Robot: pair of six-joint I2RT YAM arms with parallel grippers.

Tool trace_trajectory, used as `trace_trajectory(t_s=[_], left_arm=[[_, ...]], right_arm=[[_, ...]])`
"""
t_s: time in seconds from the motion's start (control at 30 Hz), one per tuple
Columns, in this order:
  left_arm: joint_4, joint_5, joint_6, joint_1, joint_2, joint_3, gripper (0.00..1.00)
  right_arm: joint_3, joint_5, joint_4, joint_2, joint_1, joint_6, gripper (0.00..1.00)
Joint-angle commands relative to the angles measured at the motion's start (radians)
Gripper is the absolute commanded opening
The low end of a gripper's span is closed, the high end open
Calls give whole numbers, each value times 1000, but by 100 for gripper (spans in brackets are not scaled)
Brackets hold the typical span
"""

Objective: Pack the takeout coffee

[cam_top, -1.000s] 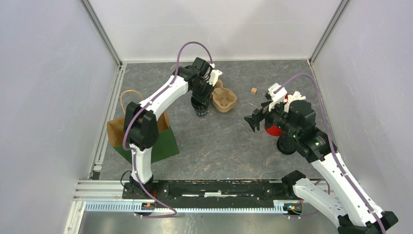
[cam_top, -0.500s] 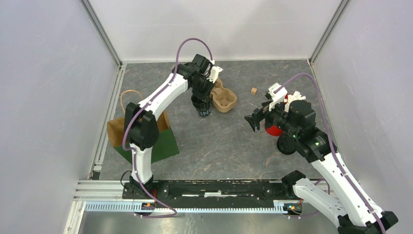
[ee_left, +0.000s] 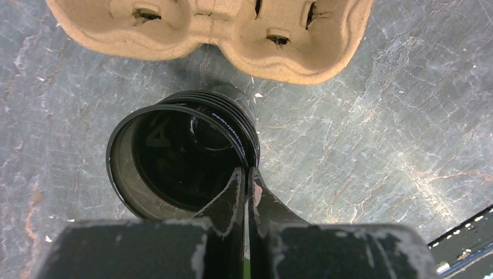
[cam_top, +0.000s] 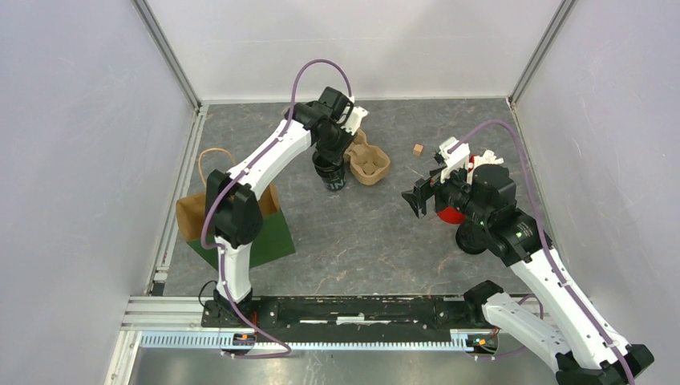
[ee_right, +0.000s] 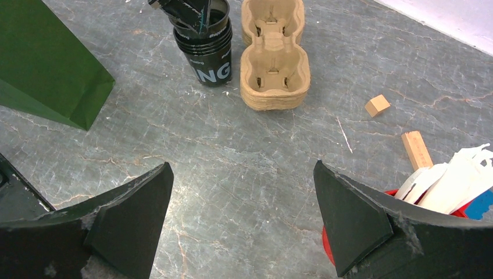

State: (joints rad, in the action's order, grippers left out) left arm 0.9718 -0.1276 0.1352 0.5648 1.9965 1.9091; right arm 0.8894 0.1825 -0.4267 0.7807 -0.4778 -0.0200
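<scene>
A black takeout coffee cup (cam_top: 333,178) stands left of the pulp carrier, open-topped with no lid showing. In the right wrist view it is nested in another black cup with white letters (ee_right: 210,61). My left gripper (ee_left: 245,170) is shut on the top cup's rim, one finger inside the cup (ee_left: 174,157) and one outside. It shows from above (cam_top: 327,163) and in the right wrist view (ee_right: 200,17). My right gripper (ee_right: 243,164) is open and empty, hovering over bare table to the right (cam_top: 417,200).
A brown pulp cup-carrier tray (cam_top: 369,160) lies right beside the cups (ee_left: 209,29). A brown and green paper bag (cam_top: 240,220) lies at the left. A red cup (cam_top: 449,213) of white sticks (ee_right: 453,180) stands under my right wrist. A wooden cube (cam_top: 418,149) and a wooden block (ee_right: 417,150) lie nearby.
My left gripper has risen a little with the cup rim pinched, so the black cup sits higher than a second ago. My right arm has barely moved.
</scene>
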Motion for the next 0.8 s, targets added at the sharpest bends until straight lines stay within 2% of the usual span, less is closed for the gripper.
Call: trace_trajectory(t_s=[0.0,0.5,0.77], left_arm=[[40,58,29,41,-46,82,2],[98,200,15,124,-129,205,2],[232,282,-24,222,-156,263,2]], right_arm=[[0,0,32,1,-4,11,98],[30,-13,11,-15,-3,-4,98],[64,-45,-40,-41,-3,-37,98]])
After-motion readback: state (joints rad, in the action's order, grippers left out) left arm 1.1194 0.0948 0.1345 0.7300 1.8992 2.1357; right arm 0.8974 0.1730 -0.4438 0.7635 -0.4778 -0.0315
